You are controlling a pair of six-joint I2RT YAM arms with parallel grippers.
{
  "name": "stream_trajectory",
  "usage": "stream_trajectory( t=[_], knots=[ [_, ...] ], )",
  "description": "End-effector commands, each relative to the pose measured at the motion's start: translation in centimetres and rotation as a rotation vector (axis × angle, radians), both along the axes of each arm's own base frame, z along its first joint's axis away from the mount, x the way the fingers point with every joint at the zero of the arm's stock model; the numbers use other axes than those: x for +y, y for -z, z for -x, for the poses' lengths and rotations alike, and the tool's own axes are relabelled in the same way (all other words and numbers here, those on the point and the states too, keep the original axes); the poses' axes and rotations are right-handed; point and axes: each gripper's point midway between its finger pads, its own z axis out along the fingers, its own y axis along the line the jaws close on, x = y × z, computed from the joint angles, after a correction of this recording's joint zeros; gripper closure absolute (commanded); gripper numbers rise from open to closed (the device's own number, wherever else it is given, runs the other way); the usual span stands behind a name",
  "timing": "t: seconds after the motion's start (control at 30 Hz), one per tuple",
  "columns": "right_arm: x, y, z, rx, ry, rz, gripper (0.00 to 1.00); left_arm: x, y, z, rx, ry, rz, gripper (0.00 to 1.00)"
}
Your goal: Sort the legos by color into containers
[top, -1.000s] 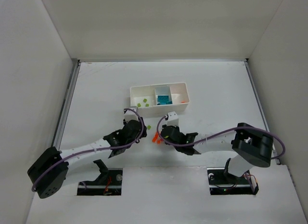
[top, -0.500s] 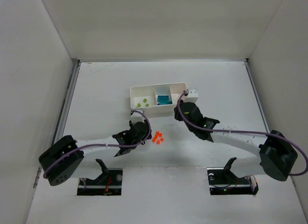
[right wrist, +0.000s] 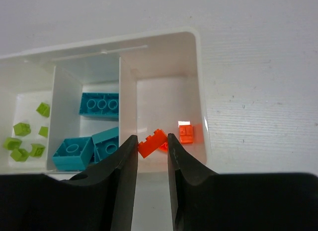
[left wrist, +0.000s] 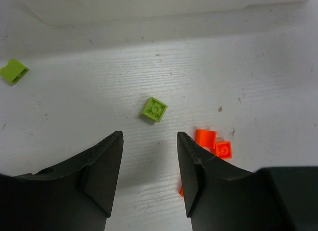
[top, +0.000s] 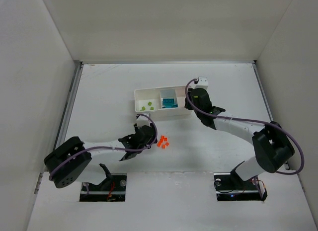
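The white tray (top: 137, 100) holds lime green legos (top: 145, 107) in its left compartment and teal ones (top: 169, 103) in the middle. My right gripper (right wrist: 152, 139) is shut on an orange-red lego (right wrist: 154, 141), held over the right compartment, where another orange-red lego (right wrist: 186, 133) lies. My left gripper (left wrist: 149, 141) is open, low over the table, just short of a lime green lego (left wrist: 154, 109). A second green lego (left wrist: 14, 71) lies to its left. Orange-red legos (left wrist: 214, 143) lie beside its right finger, and they also show in the top view (top: 162, 142).
The tray's near wall (left wrist: 149, 10) runs across the top of the left wrist view. White enclosure walls surround the table. The right arm (top: 233, 124) stretches from its base at the near right up to the tray.
My right gripper has carried the orange-red lego from the table's middle up to the tray's right compartment. My left gripper has shifted a little right and nearer, over the loose green lego.
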Motion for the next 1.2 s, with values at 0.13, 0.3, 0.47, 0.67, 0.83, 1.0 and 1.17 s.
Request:
stream_trajectory(
  t=[0.13,0.3,0.47,0.67,0.83,1.0,1.17],
  knots=[
    [0.7,-4.1,-1.5,-0.108,-0.014,-0.05,0.47,-1.0,-0.8,-1.3,-0.036,-0.004,-0.002,0.55],
    [1.4,-5.2,0.7,-0.134,-0.037,-0.072,0.47,-1.3,-0.4,-1.6,-0.031,-0.001,-0.017,0.55],
    [2.9,-3.9,4.1,-0.126,-0.07,-0.115,0.49,-1.6,0.1,-1.9,-0.026,0.006,-0.041,0.56],
    [3.4,-0.5,7.8,-0.066,-0.093,-0.124,0.55,-1.6,1.1,-2.2,-0.017,0.008,-0.074,0.65],
    [3.9,2.6,10.7,0.005,-0.113,-0.14,0.58,-1.6,0.7,-2.4,-0.023,0.003,-0.067,0.82],
    [5.2,5.0,13.6,0.061,-0.17,-0.125,0.59,-1.6,-1.3,-2.7,-0.057,-0.006,-0.024,0.87],
    [6.5,6.2,16.7,0.089,-0.246,-0.103,0.6,-1.6,-4.6,-3.3,-0.107,-0.021,0.041,0.87]
  ],
)
